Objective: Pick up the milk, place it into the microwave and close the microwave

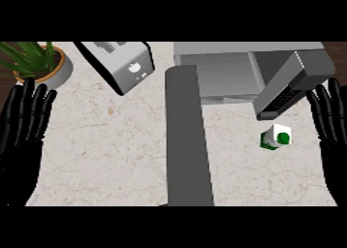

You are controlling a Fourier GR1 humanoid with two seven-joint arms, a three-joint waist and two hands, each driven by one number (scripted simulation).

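The milk (276, 137) is a small white carton with a green cap and green side, standing on the counter just below the microwave's keypad panel. The microwave (227, 72) is a grey box at the top middle, its cavity open toward me. My right hand (339, 140) rests open at the right edge, fingers up, a short way right of the milk and not touching it. At the left edge my left hand (19, 131) is open too, fingers straight and upward, holding nothing.
A silver toaster (119, 63) lies tilted at the top, left of the microwave. A potted plant (35, 60) stands in the top left corner. A wide grey slab (187, 140) runs down the middle of the pale marble counter (104, 155).
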